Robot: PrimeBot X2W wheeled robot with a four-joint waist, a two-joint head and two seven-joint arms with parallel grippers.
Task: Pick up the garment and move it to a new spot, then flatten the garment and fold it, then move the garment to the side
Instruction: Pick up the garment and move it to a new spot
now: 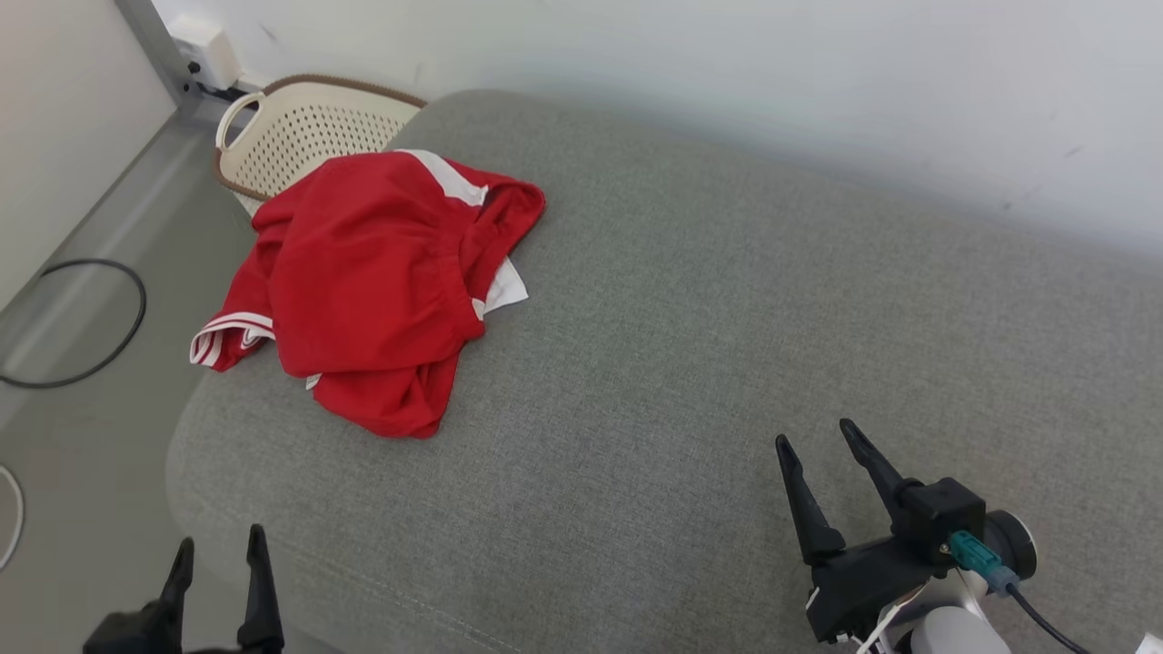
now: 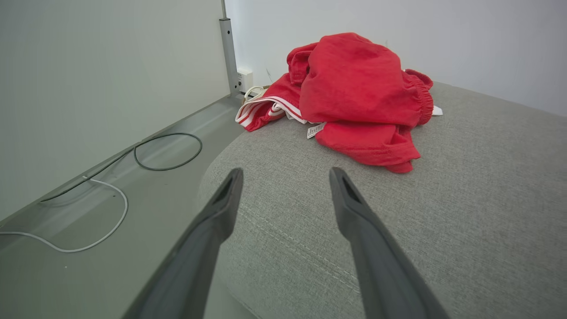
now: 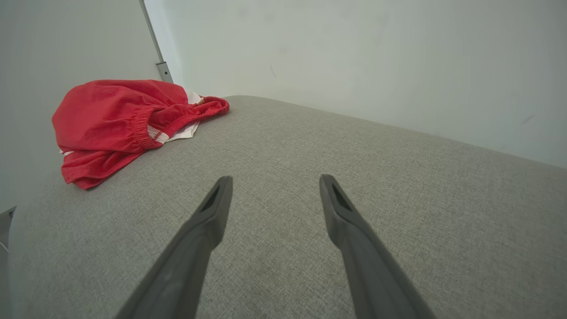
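Shorts [image 1: 363,291], red, lie crumpled on the grey couch [image 1: 727,363]; left gripper [image 1: 221,547] and right gripper [image 1: 816,431] both spread wide, holding nothing.

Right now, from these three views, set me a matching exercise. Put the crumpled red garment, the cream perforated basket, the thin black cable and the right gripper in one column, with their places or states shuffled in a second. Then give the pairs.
Column one
1. crumpled red garment with white stripes
2. cream perforated plastic basket
3. thin black cable
4. right gripper

Column two
A. looped on the floor
B. open and empty, over the near right of the grey fabric cushion
C. heaped at that cushion's far left corner
D. beyond that corner, partly hidden by the garment

Pairs: 1-C, 2-D, 3-A, 4-B
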